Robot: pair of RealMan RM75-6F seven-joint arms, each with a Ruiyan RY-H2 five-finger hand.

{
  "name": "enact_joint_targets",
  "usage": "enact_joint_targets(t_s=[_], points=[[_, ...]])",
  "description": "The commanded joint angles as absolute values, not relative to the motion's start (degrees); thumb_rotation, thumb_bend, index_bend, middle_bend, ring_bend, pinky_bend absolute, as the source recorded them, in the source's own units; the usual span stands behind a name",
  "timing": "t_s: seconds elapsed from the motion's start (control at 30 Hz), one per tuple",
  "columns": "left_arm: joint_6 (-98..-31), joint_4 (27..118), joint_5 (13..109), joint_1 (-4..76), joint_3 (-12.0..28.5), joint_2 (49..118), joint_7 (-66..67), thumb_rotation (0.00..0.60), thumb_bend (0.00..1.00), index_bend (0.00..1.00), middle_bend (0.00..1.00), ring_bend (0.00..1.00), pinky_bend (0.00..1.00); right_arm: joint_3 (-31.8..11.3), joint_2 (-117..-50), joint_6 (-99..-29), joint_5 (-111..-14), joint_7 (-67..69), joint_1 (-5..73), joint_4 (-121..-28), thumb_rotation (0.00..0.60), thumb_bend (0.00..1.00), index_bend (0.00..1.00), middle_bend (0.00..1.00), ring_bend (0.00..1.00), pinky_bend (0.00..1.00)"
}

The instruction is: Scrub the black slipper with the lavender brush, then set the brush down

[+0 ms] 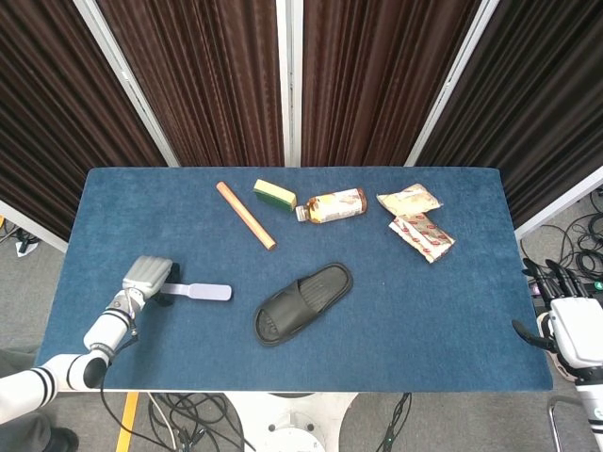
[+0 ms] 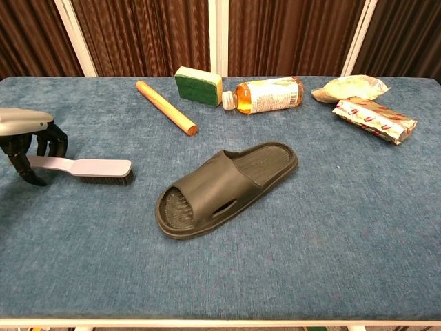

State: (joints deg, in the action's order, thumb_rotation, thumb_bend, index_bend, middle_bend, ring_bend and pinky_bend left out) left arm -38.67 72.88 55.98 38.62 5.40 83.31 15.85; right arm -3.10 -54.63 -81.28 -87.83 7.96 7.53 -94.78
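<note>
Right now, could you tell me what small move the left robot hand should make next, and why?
Probably close the fingers on the handle and lift. The left robot hand sits over the handle end of the lavender brush, which still lies flat on the table, apart from the black slipper.

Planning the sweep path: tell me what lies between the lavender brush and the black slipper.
Nothing: between lavender brush and black slipper is only bare blue tablecloth, clear in both views.
</note>
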Motion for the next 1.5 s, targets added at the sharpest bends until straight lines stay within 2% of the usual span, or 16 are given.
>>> enact_joint_targets(t_s=[0.03, 0.33, 0.47, 0.57, 0.87, 0.97, 1.27, 1.37, 1.5], points=[[-38.6, 73.2, 54.4, 39.1, 4.4, 82.9, 17.9, 0.6, 0.16, 0.56, 0.61, 0.49, 0.58, -3.1, -54.7, -81.2, -87.8, 8.1, 7.5, -94.7, 0.6, 0.14, 0.05, 0.21, 0.05, 0.1], [-38.9, 76.5, 50.2, 40.3, 3.5, 81.9, 20.3, 0.6, 0.16, 0.57, 0.62, 0.5, 0.59, -2.9, -55.1, -80.7, -87.6, 8.5, 7.6, -94.3, 0.6, 0.14, 0.05, 0.21, 0.05, 0.1], [-38.9, 76.4, 49.8, 41.0, 3.5, 82.1, 20.0, 0.6, 0.17, 0.64, 0.67, 0.56, 0.64, -3.0, -55.1, -81.0, -87.3, 8.8, 7.4, -94.1, 0.6, 0.14, 0.05, 0.21, 0.05, 0.1], [-38.3, 76.6, 49.7, 41.5, 3.4, 82.0, 19.7, 0.6, 0.22, 0.69, 0.73, 0.61, 0.67, -3.0, -55.1, -81.0, -87.1, 9.2, 7.2, -93.9, 0.6, 0.14, 0.05, 0.21, 0.05, 0.1], [-38.3, 75.7, 47.2, 43.2, 2.1, 83.2, 21.8, 0.6, 0.34, 0.71, 0.75, 0.62, 0.7, -2.9, -55.3, -81.0, -86.9, 10.5, 7.1, -93.4, 0.6, 0.14, 0.05, 0.22, 0.05, 0.1], [-38.6, 75.6, 46.6, 43.7, 1.9, 83.6, 22.5, 0.6, 0.39, 0.77, 0.82, 0.68, 0.75, -3.0, -55.3, -81.2, -86.9, 10.7, 7.0, -93.2, 0.6, 0.14, 0.05, 0.22, 0.05, 0.1], [-39.6, 75.5, 45.2, 44.5, 0.9, 84.4, 23.8, 0.6, 0.4, 0.88, 0.95, 0.8, 0.85, -3.2, -55.9, -81.3, -86.6, 11.7, 6.9, -92.3, 0.6, 0.14, 0.05, 0.24, 0.05, 0.1], [-42.4, 74.6, 46.6, 43.7, 1.5, 85.7, 22.7, 0.6, 0.4, 0.94, 0.99, 0.85, 0.89, -3.2, -56.1, -81.2, -86.7, 11.8, 6.9, -92.1, 0.6, 0.14, 0.05, 0.24, 0.05, 0.1], [-44.8, 72.9, 50.3, 42.1, 2.3, 87.2, 19.0, 0.6, 0.48, 1.0, 1.0, 0.92, 0.97, -3.1, -56.3, -80.8, -86.5, 11.5, 7.0, -92.0, 0.6, 0.14, 0.05, 0.24, 0.05, 0.1]])
